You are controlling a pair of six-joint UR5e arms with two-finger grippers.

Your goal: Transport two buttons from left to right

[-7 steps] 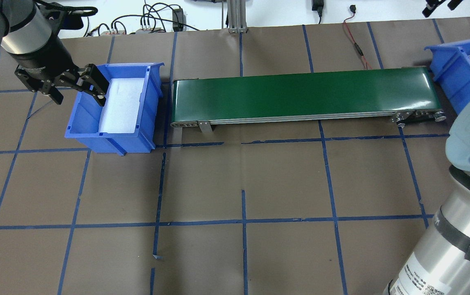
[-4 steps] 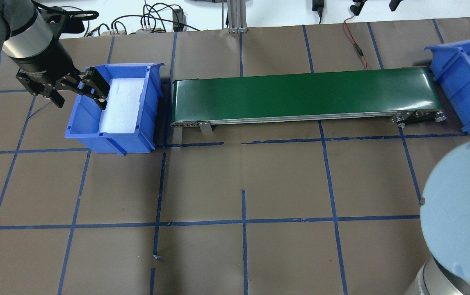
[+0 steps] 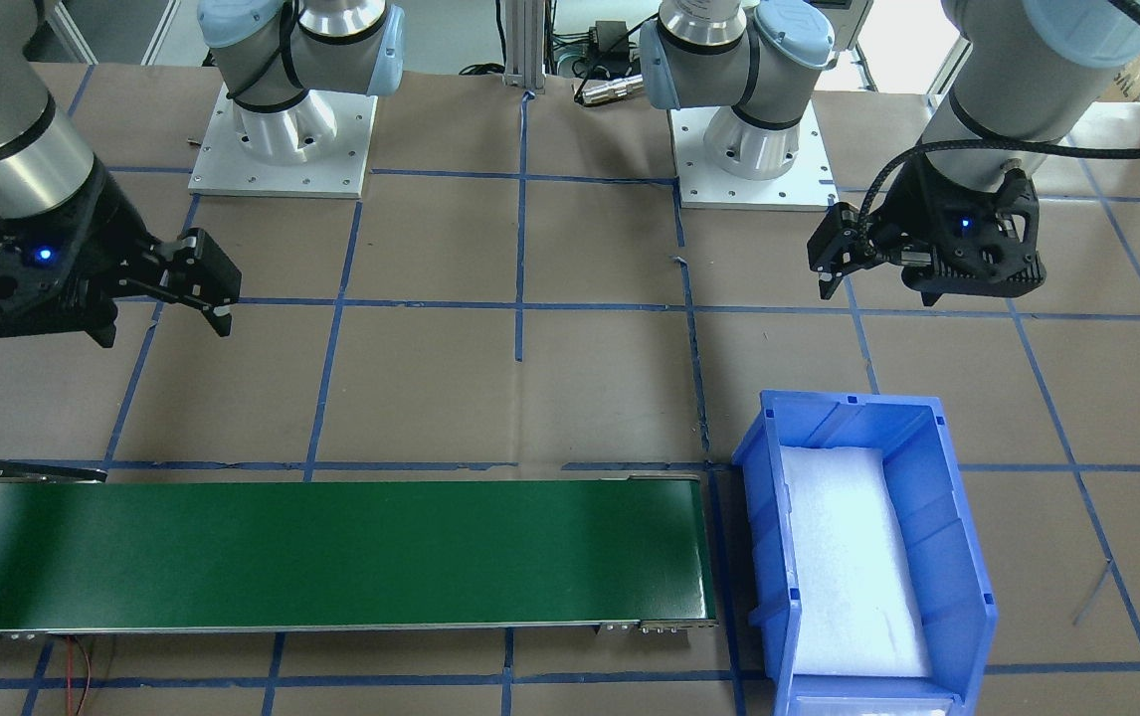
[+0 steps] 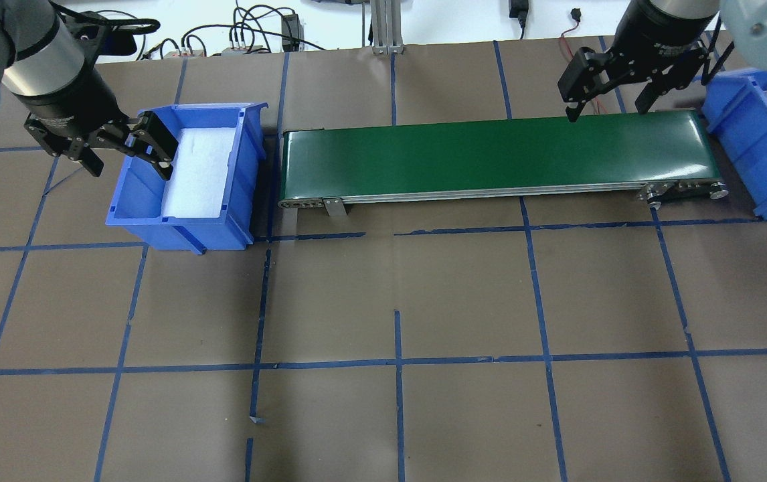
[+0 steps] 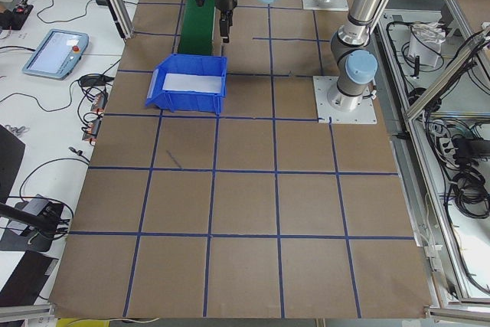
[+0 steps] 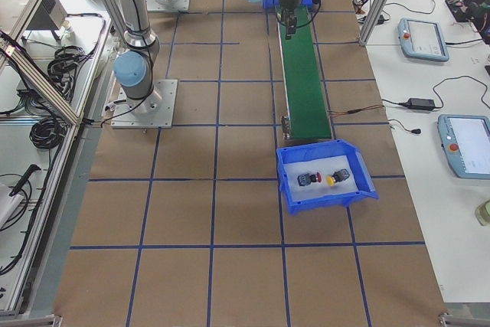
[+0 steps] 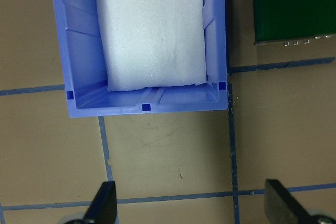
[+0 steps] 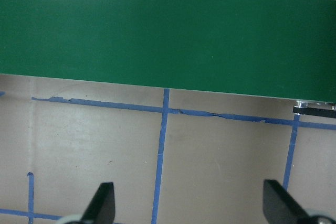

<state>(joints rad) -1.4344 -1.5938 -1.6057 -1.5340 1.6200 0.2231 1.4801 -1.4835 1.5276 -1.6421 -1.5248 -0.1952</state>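
You have the red button (image 6: 308, 179) and yellow button (image 6: 334, 179) in the right bin (image 6: 363, 189), so transport seems finished; left end effector (image 4: 130, 167) and right end effector (image 4: 606, 109) stand wide, empty

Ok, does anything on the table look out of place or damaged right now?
Nothing spilled or damaged. The red button and yellow button sit inside the right-hand blue bin. Only the blue tape grid looks worn, with a ragged loose end on the robot's side.
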